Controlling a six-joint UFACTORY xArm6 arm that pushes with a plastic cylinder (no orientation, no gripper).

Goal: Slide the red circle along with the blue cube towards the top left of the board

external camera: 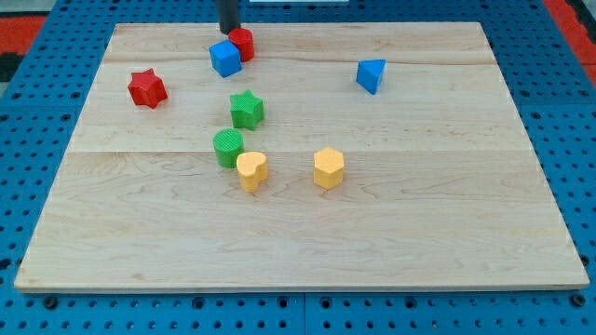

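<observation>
The red circle [243, 43] stands near the board's top edge, left of centre. The blue cube [224, 58] touches it on its lower left. My tip [228, 30] comes down from the view's top and rests just above the cube and against the upper left of the red circle. The wooden board [298, 242] fills most of the view.
A red star [146, 88] lies at the left. A green star [247, 109] and a green cylinder [228, 148] sit below the cube. A yellow heart [251, 171] and a yellow hexagon [328, 168] lie at centre. A blue triangular block [371, 75] is at the upper right.
</observation>
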